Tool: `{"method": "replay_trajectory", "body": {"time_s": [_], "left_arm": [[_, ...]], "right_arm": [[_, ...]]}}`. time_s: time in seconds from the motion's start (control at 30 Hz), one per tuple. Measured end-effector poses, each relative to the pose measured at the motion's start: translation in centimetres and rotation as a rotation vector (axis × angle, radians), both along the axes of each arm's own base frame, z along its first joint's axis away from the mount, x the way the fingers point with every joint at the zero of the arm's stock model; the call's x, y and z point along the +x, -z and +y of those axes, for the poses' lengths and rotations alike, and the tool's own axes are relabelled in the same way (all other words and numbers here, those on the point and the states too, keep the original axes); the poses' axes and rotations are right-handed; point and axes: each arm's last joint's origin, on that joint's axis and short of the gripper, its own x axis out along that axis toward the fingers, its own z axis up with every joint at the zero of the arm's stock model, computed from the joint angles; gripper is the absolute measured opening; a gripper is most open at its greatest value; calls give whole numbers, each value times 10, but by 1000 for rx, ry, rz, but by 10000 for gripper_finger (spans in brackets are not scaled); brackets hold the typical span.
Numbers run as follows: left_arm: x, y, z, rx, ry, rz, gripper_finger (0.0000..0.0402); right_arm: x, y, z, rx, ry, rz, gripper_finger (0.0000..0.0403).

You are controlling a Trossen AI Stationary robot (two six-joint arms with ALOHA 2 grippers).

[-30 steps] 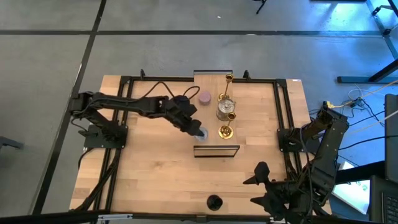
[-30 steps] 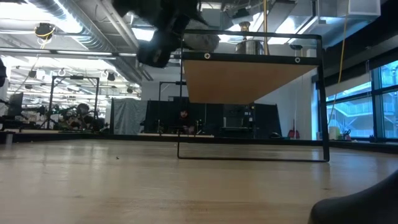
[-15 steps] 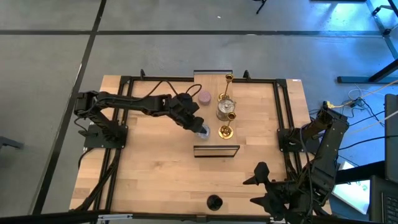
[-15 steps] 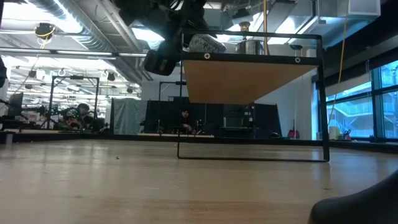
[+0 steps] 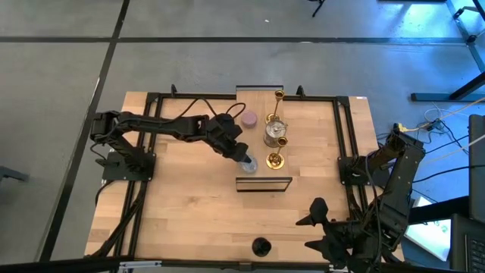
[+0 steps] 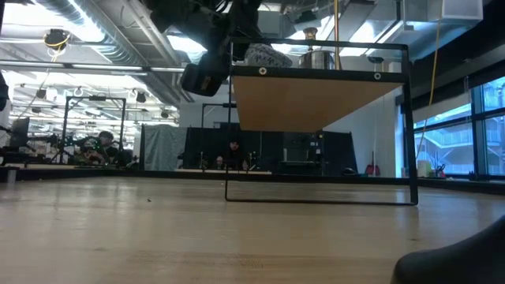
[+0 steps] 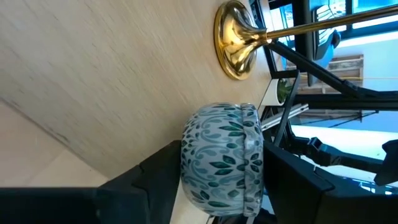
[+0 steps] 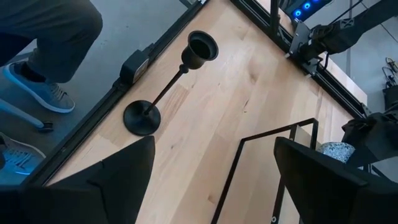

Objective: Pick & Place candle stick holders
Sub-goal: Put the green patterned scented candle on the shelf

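A raised wooden shelf (image 5: 261, 148) stands mid-table. It carries a lilac-pink holder (image 5: 248, 117), a tall gold one (image 5: 279, 95), a silver one (image 5: 273, 133) and a short gold one (image 5: 274, 160). My left gripper (image 5: 244, 158) reaches in over the shelf's left edge and is shut on the grey-blue patterned holder (image 7: 221, 158), which shows at shelf-top height (image 6: 267, 55). The black stemmed holder (image 8: 168, 87) stands upright near the table's near edge (image 5: 261, 246). My right gripper (image 8: 214, 186) hovers open above the near right corner, holding nothing. My left gripper pinches the grey-blue holder between its two fingers. One finger (image 7: 155, 180) lies against the rounded lower part (image 7: 186, 155), the other (image 7: 292, 180) against the rim end (image 7: 258, 155). The fingers come slanting down from the table's left. The holder's underside is level with the shelf top.
The short gold holder's base (image 7: 235, 40) stands just beyond the grey-blue one. The shelf's black frame (image 5: 264, 183) rims its near side. A person's legs and shoes (image 8: 43, 43) are beside the table's near edge. Bare wood lies left of the shelf.
My left gripper has edged toward the table's right with the grey-blue holder, carrying it a little farther in over the shelf top. It has kept still in the last half second.
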Motion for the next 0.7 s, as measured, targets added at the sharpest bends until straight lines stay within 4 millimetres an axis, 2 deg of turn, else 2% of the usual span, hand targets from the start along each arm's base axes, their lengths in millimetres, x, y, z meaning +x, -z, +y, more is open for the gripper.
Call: {"method": "replay_trajectory", "body": {"time_s": [0.17, 0.5, 0.7], "left_arm": [[0, 0, 2, 12, -1, -2, 212], [-1, 1, 4, 20, -10, 9, 256], [-4, 1, 5, 19, -14, 30, 264]], "right_arm": [[0, 0, 0, 0, 0, 0, 332], [0, 0, 0, -1, 0, 0, 332], [1, 0, 1, 3, -4, -5, 332]]}}
